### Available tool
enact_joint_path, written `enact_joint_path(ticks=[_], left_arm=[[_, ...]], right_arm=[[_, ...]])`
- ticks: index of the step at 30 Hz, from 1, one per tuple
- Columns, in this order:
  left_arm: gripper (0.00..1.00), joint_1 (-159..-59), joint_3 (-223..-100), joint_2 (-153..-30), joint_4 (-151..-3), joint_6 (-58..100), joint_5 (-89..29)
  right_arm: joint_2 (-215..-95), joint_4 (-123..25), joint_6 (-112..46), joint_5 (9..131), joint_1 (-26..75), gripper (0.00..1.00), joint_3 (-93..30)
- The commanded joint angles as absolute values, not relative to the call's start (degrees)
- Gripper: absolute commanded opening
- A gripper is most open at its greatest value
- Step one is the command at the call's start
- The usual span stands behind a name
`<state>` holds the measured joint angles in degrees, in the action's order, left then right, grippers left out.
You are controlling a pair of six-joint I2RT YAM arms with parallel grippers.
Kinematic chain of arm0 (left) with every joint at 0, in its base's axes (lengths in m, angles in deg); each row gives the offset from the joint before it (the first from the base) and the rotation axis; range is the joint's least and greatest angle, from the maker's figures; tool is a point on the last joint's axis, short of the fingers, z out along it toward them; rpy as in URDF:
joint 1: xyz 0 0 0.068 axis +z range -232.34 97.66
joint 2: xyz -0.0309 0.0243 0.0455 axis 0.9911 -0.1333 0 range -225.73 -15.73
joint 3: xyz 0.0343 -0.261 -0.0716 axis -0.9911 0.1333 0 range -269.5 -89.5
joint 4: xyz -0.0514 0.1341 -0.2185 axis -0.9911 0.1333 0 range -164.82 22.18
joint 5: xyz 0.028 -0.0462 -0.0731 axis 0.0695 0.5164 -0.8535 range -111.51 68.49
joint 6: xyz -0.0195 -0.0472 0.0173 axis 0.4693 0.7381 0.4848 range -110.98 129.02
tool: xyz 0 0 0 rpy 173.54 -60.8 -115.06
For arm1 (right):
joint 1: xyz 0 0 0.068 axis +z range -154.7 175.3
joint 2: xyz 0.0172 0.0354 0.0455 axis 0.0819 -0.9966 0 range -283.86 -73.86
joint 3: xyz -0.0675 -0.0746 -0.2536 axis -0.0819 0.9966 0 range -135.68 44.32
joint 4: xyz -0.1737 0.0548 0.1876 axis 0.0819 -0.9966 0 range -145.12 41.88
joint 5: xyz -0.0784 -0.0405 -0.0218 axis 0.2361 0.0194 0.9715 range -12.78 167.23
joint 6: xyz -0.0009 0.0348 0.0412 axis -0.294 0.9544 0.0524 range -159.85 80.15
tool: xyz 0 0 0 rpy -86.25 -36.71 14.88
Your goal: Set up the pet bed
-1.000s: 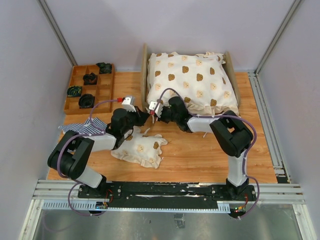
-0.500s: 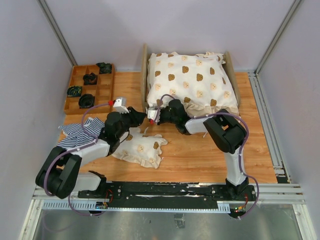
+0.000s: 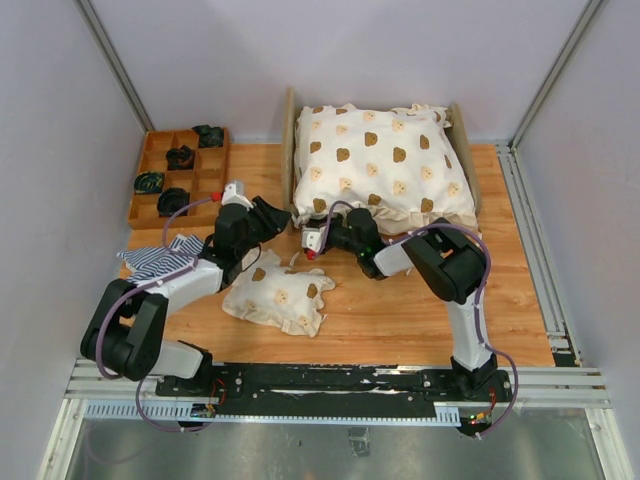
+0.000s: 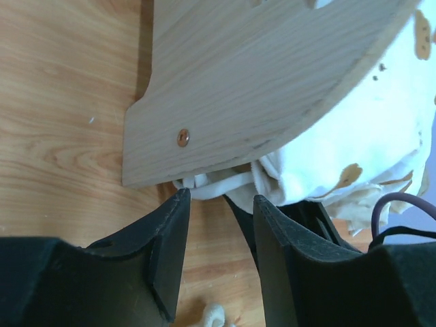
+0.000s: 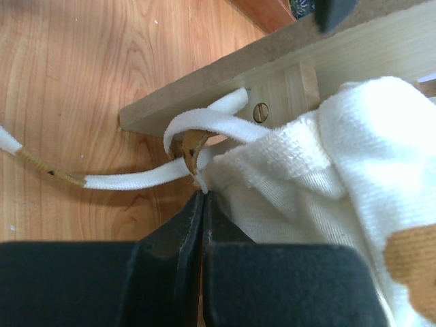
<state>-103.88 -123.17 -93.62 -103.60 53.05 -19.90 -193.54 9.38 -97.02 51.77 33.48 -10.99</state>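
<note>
- Looking down from above: finding the pet bed (image 3: 289,140) against the table's far edge, right of centre, carrying the bear-print quilt (image 3: 380,160); spotting the left gripper (image 3: 280,217) and the right gripper (image 3: 306,232) both at its near-left corner, with a pillow (image 3: 280,297) lying nearer the front edge.
- Peering through the left wrist: seeing the left gripper (image 4: 219,204) standing apart, straddling a white tie (image 4: 211,185) just under the pet bed (image 4: 259,82).
- Peering through the right wrist: seeing the right gripper (image 5: 203,197) pressing together, pinching a thin tie at the corner of the quilt (image 5: 272,184) beside the pet bed (image 5: 225,75).
</note>
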Motion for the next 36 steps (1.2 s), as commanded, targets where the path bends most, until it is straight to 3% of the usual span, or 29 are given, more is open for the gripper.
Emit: enact_joint_path(ticks=[1, 13, 33, 36], left_arm=[[0.47, -103.7, -125.9, -96.8, -102.3, 58.5, -20.0], [0.49, -103.7, -127.7, -101.8, -102.3, 64.7, -18.6], [0.38, -103.7, -130.6, -110.3, -106.9, 74.2, -18.5], [0.32, -103.7, -130.8, -111.0, -107.3, 74.8, -18.6]], right_arm=[[-194.0, 15.1, -99.7, 50.9, 32.6, 0.00, -9.9], [-194.2, 17.5, -101.2, 49.9, 32.5, 0.00, -8.9], [-193.5, 18.9, -101.1, 48.7, 32.6, 0.00, -7.4], [-193.6, 19.3, -101.1, 48.7, 32.6, 0.00, -7.3]])
